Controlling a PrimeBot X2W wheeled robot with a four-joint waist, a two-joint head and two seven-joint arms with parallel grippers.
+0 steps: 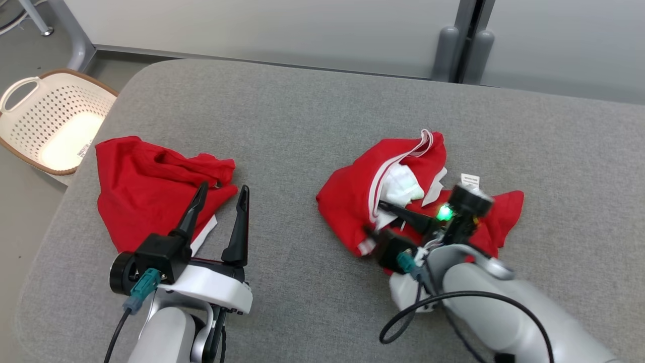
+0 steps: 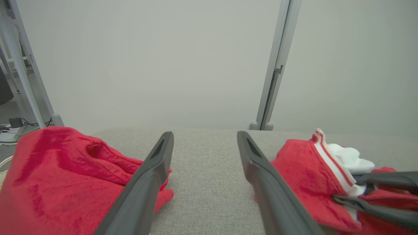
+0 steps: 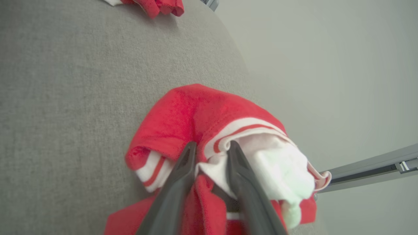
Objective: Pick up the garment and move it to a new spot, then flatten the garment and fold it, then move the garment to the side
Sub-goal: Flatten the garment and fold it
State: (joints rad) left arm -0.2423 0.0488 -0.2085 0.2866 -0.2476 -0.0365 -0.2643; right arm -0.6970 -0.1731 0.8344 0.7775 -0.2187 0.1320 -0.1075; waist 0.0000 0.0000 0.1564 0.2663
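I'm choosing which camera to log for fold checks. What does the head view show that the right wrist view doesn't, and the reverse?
Head view adds: the white basket at far left and the open left gripper by the second red garment. Right wrist view adds: the right gripper, its fingers straddling a white fold beside the striped hem; whether they clamp it is unclear. Shared: the red-and-white garment, a corner of the second red garment, and the grey table.

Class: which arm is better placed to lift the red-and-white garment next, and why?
Right, probably. The right gripper straddles the red-and-white garment at its striped trim. The left gripper stands open by the plain red garment, well away from it.
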